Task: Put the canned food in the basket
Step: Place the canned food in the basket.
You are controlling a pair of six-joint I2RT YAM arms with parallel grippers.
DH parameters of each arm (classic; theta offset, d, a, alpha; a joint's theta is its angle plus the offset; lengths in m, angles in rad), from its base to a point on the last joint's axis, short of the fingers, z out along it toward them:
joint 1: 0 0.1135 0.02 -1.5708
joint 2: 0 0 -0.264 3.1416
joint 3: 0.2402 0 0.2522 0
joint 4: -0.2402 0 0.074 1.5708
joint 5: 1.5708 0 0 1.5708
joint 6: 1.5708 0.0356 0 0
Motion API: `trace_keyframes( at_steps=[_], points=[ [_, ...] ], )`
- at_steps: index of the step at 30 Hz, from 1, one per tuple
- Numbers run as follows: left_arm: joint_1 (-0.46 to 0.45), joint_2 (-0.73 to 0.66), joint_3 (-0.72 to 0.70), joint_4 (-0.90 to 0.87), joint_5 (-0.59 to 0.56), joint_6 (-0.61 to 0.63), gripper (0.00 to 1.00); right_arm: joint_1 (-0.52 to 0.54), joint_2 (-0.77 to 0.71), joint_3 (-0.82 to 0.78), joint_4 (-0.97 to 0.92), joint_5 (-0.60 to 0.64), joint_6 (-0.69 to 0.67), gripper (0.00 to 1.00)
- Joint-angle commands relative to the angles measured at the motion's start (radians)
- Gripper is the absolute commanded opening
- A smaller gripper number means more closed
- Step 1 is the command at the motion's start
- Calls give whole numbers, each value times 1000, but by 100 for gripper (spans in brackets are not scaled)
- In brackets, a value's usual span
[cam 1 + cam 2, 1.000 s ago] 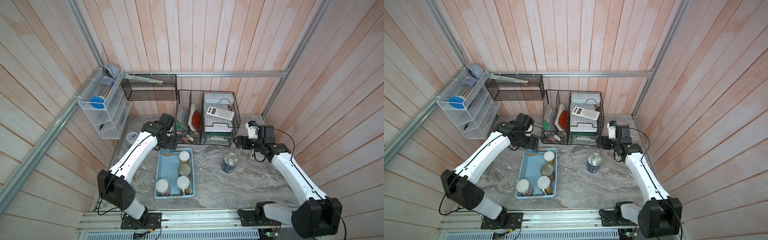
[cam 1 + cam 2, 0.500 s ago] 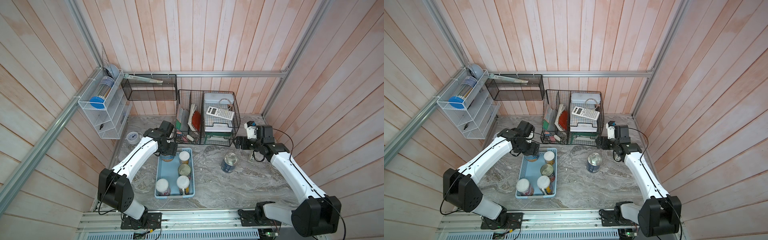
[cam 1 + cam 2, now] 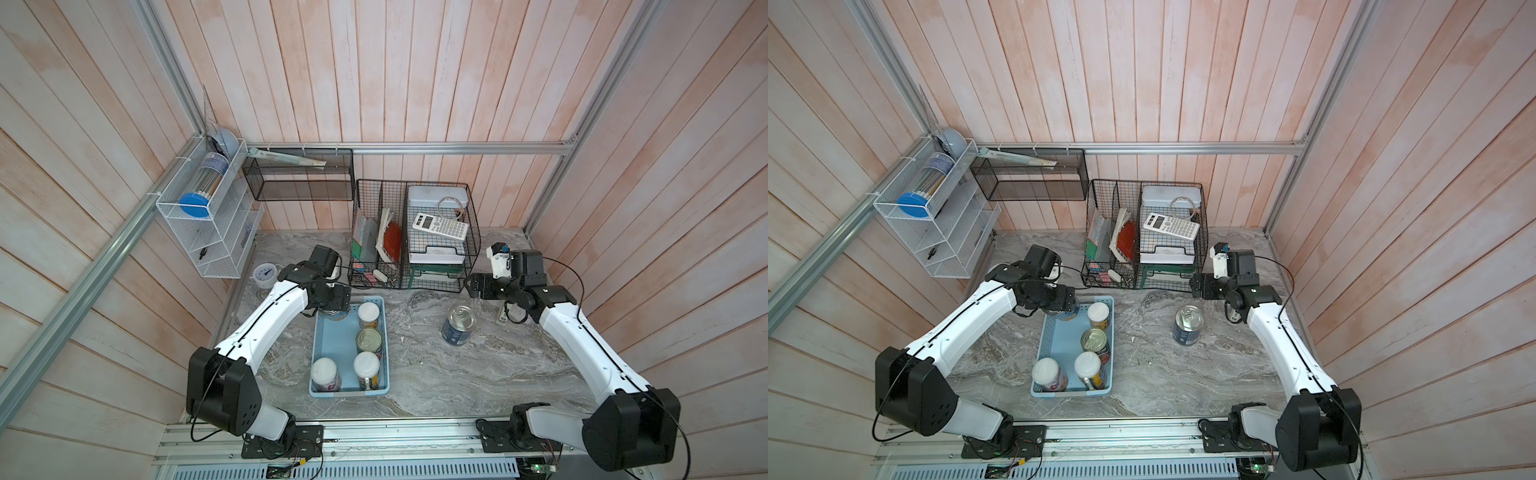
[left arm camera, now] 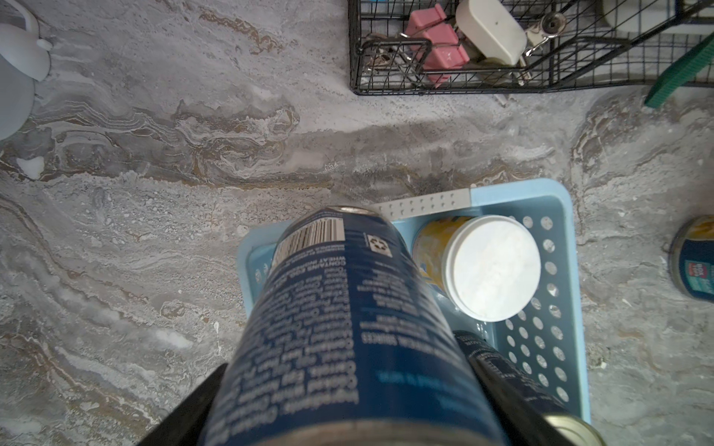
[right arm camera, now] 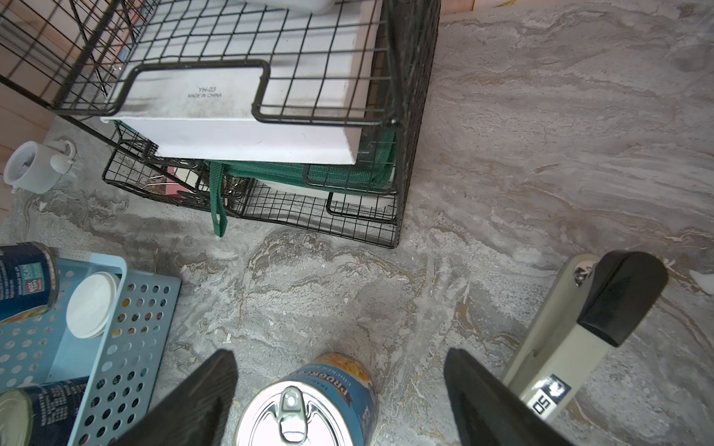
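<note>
The light blue basket (image 3: 349, 394) lies on the marble top with three white-lidded jars and a metal can (image 3: 368, 338) standing inside. My left gripper (image 3: 332, 305) is shut on a blue-labelled can (image 4: 347, 328), holding it over the basket's far left corner, beside a yellow-labelled jar (image 4: 490, 266). I cannot tell whether the can's base touches the basket floor. Another blue-labelled can (image 3: 459, 324) stands upright on the table right of the basket. My right gripper (image 5: 340, 359) is open just behind and above that can (image 5: 309, 409), touching nothing.
A black wire organiser (image 3: 415, 237) with a calculator, papers and boxes stands behind the basket. On the left wall hangs a white wire rack (image 3: 203, 224). A small white clock (image 3: 264, 274) sits at the back left, and a grey stapler (image 5: 579, 328) lies by my right gripper.
My left arm has brought the blue can forward and down to the basket's far left corner. The right arm and the can on the table have not moved.
</note>
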Motion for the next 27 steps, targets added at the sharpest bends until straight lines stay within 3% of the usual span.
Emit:
trace_keyframes(
  at_steps=[1,8,27],
  points=[
    [-8,-24,-13,45,72,-22,62,7,13,2,7,-7,-15,91],
    [-23,-35,3,3,70,-22,61,12,19,1,10,-14,-17,91],
    [-14,140,26,12,-62,21,62,39,32,-14,21,-18,-27,91]
  ],
)
